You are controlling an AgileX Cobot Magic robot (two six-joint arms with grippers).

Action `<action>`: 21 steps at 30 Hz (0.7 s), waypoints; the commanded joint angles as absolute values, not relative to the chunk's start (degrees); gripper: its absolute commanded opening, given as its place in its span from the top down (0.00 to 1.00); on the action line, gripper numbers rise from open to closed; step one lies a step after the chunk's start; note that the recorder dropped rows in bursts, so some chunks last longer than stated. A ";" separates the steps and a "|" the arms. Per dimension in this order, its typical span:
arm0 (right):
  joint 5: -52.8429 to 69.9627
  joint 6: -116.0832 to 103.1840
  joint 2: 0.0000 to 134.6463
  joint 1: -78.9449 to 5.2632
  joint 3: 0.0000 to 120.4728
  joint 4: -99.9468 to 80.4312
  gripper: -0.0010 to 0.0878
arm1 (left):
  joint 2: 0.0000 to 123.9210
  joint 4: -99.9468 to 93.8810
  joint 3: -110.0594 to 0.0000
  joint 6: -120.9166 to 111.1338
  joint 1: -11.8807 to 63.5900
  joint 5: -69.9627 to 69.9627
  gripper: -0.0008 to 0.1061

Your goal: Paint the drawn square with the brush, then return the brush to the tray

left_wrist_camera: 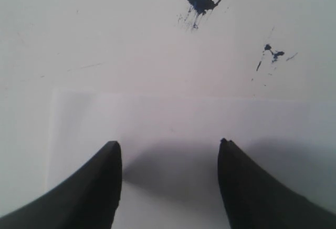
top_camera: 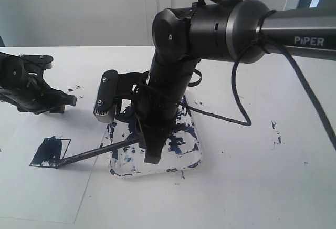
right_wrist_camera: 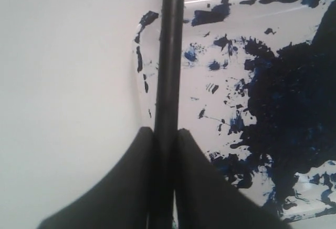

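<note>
The drawn square (top_camera: 50, 151) sits on the white paper (top_camera: 52, 197) at the left, mostly filled with dark navy paint. The brush (top_camera: 94, 153) slants from the tray (top_camera: 195, 153) down to the square, its tip at the square's near right corner. My right gripper (top_camera: 144, 145) hangs over the tray, shut on the brush handle. In the right wrist view the right gripper (right_wrist_camera: 165, 130) pinches the black brush (right_wrist_camera: 170, 55) over the paint-blotched tray (right_wrist_camera: 210, 113). My left gripper (top_camera: 60, 105) rests beyond the square; the left gripper (left_wrist_camera: 169, 145) stands open and empty over the paper (left_wrist_camera: 184, 118).
Paint specks (top_camera: 275, 134) dot the table right of the tray, and more splatter (left_wrist_camera: 202, 2) lies beyond the paper's far edge. A black cable (top_camera: 236, 108) loops down from the right arm (top_camera: 210, 24), which fills the upper middle of the exterior view.
</note>
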State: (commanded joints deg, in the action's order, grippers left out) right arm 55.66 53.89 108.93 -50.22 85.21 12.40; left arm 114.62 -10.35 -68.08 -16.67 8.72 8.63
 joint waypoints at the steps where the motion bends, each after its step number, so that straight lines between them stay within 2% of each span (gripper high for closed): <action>1: 55.32 53.89 108.66 -50.22 85.21 12.40 0.99 | 114.62 -10.35 -68.08 -16.67 8.72 8.63 0.44; 21: 47.83 53.56 106.43 -50.22 85.21 8.73 0.99 | 114.62 -9.88 -68.08 -16.67 8.72 9.22 0.44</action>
